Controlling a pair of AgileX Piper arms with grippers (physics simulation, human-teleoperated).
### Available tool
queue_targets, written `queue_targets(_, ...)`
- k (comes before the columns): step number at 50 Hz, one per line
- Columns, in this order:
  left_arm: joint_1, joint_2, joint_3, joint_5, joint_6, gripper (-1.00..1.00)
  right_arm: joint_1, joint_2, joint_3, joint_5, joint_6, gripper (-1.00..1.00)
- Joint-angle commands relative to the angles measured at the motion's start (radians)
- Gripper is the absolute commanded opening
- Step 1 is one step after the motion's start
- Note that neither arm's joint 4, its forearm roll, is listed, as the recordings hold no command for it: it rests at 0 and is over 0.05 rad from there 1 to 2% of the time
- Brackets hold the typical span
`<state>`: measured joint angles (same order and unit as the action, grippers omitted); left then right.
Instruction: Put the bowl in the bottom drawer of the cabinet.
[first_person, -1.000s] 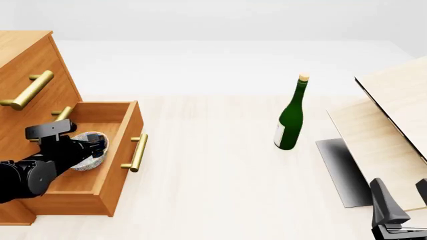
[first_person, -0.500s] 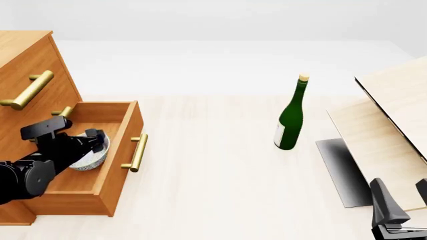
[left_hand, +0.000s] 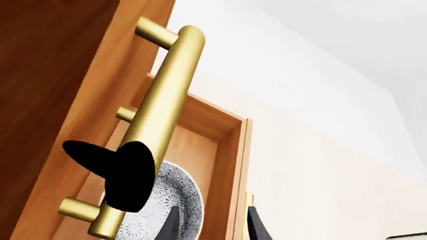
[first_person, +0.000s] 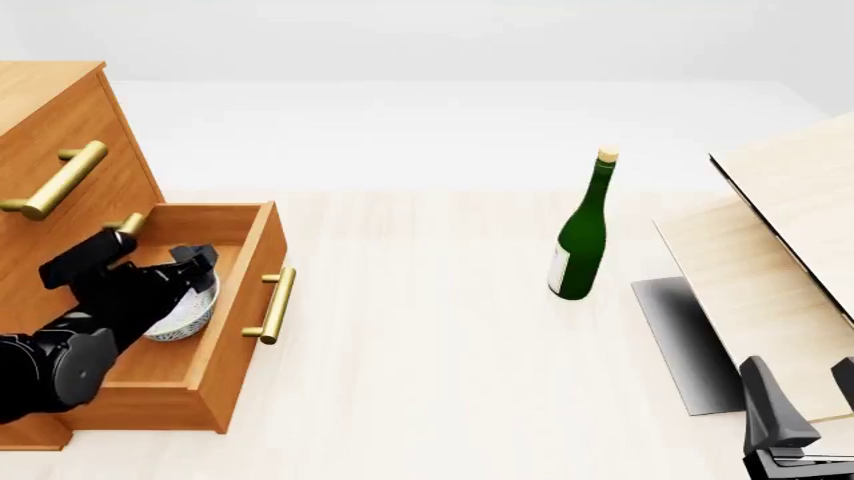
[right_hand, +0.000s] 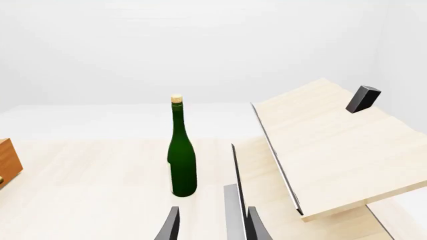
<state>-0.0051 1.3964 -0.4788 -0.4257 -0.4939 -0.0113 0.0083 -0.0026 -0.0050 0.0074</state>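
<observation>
The bowl (first_person: 184, 318), white with grey speckles, rests inside the pulled-out bottom drawer (first_person: 230, 335) of the orange-brown cabinet (first_person: 67, 120). My left gripper (first_person: 198, 272) hovers just above the bowl, open, holding nothing. In the left wrist view the bowl (left_hand: 175, 200) lies in the drawer (left_hand: 230, 150) beyond the parted fingers of the left gripper (left_hand: 210, 222), partly behind an upper brass handle (left_hand: 160, 100). My right gripper (first_person: 805, 400) stands open and empty at the near right corner. The right wrist view shows that same gripper (right_hand: 210, 225) with its fingers apart.
A tall green bottle (first_person: 581, 240) stands mid-table and also shows as the bottle (right_hand: 181, 160) in the right wrist view. Pale wooden boards (first_person: 774, 240) lean at the right over a dark slab (first_person: 687, 340). A small black block (right_hand: 363, 98) sits on the top board.
My left gripper has let go of the bowl and lifted up and back toward the cabinet front. The bowl stays in the drawer. The right arm has not moved.
</observation>
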Motion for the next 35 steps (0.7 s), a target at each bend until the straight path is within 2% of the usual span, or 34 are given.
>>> queue_targets(1,-0.032,-0.018,0.005,-0.051,-0.077,1.00,0.000,0.000,0.000,0.000,0.000,1.00)
queue_targets(7,-0.052,-0.054,0.005,-0.061,-0.117,1.00,0.000,0.000,0.000,0.000,0.000,1.00)
queue_targets(10,-0.070,-0.065,0.026,-0.096,-0.180,1.00,0.000,0.000,0.000,0.000,0.000,1.00)
queue_targets(12,-0.082,-0.074,0.027,-0.102,-0.193,1.00,0.000,0.000,0.000,0.000,0.000,1.00)
queue_targets(15,-0.086,-0.113,0.013,-0.065,-0.174,1.00,0.000,0.000,0.000,0.000,0.000,1.00)
queue_targets(19,-0.047,-0.127,0.001,-0.027,-0.180,1.00,0.000,0.000,0.000,0.000,0.000,1.00)
queue_targets(22,-0.075,-0.158,-0.033,0.017,-0.175,1.00,0.000,0.000,0.000,0.000,0.000,1.00)
queue_targets(29,-0.115,-0.167,-0.046,0.010,-0.207,1.00,-0.001,0.001,-0.001,0.000,0.000,1.00)
queue_targets(35,-0.111,-0.198,-0.041,0.027,-0.211,1.00,-0.001,0.003,-0.001,-0.002,0.000,1.00)
